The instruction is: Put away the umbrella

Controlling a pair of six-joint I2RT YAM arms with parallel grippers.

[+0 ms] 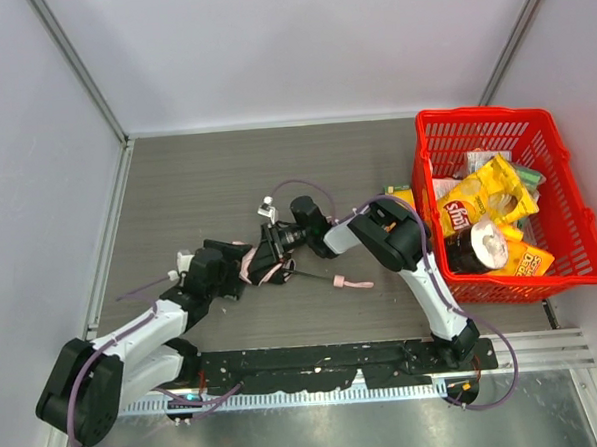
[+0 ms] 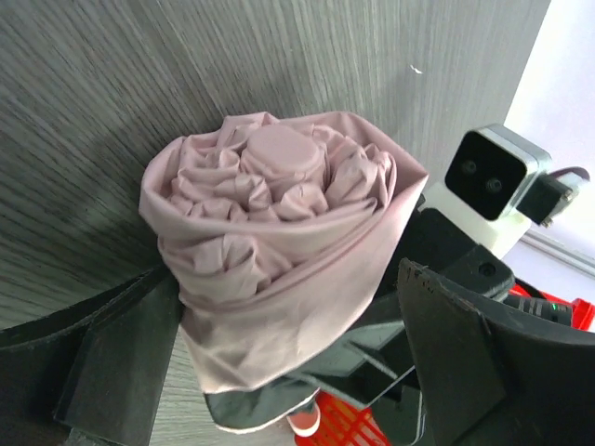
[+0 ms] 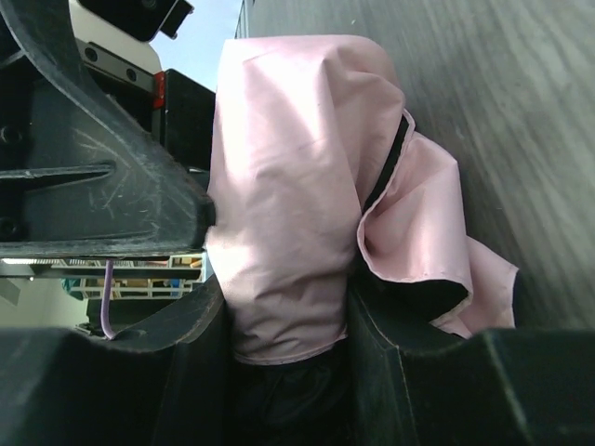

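The umbrella (image 2: 279,242) is rolled, its strap (image 1: 354,282) loose at four o'clock; right gripper (image 3: 288,279) clamps it, left gripper (image 2: 297,353) gapes; fastening remains.

The umbrella (image 1: 253,264) lies on the bench (image 1: 196,179), near the middle and close to my side. My left pincer (image 1: 236,267) is on its left and my right pincer (image 1: 272,253) is on its right. The right pincer's fingers press the umbrella from both sides. The left pincer's fingers stand wide around its end. The strap (image 1: 354,282) lies on the bench, off to the right. The basket (image 1: 426,177) stands at the far right, with snack bags (image 1: 482,199) in it.
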